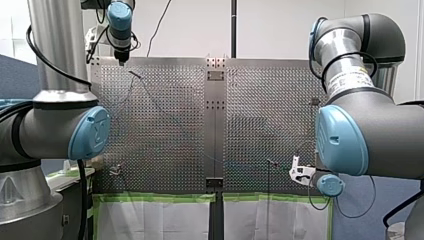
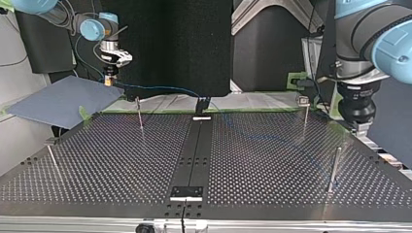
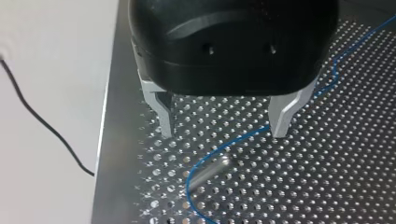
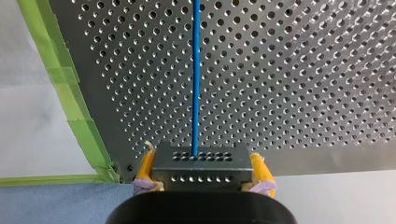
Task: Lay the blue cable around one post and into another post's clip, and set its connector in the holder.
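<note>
In the right wrist view my right gripper [image 4: 201,163] has its yellow pads shut on a dark grey connector block [image 4: 201,165]. The blue cable [image 4: 196,70] runs straight ahead from the block over the perforated table. In the top view this gripper [image 2: 110,78] hangs beyond the table's far left edge, and the cable [image 2: 160,88] trails toward the middle. My left gripper [image 3: 224,133] is black with metal fingers and stands open just above the plate. The cable [image 3: 205,156] curves beneath it beside a thin post [image 3: 210,170]. In the top view it [image 2: 360,127] sits at the right edge.
Thin posts stand on the table in the top view: one far left [image 2: 140,114], one near left [image 2: 53,160], one near right [image 2: 334,170], one far right with a clip head [image 2: 303,102]. A black block [image 2: 202,104] sits on the centre strip. A blue-grey sheet [image 2: 63,99] lies beyond.
</note>
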{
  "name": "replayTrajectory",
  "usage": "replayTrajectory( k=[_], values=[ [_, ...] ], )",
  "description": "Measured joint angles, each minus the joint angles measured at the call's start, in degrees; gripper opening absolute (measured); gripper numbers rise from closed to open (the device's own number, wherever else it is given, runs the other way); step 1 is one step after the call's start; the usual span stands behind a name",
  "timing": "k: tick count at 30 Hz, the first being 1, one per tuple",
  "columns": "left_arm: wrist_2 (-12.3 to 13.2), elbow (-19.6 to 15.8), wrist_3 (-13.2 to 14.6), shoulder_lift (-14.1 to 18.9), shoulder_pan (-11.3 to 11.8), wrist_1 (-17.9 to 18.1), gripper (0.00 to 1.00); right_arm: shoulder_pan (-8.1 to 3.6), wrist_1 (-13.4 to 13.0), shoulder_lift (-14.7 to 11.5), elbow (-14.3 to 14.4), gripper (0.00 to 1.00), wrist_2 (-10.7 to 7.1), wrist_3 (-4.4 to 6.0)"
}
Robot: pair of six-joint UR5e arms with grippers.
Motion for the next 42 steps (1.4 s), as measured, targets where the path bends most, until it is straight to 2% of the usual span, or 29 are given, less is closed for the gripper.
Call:
replayTrajectory(
  k=[8, 38, 42],
  values=[
    [0.18, 0.19, -0.61, -0.01, 0.00, 0.93, 0.99, 0.03, 0.10, 0.01, 0.01, 0.00, 0.00, 0.01],
    [-0.38, 0.21, -1.61, 0.23, -1.53, 0.71, 0.99, 0.13, 0.50, -0.04, 0.02, 0.00, 0.28, -0.07],
    [-0.67, 0.11, -1.68, 0.35, -1.86, 0.85, 0.99, 0.13, 0.55, -0.04, 0.03, 0.00, 0.92, -0.08]
  ],
)
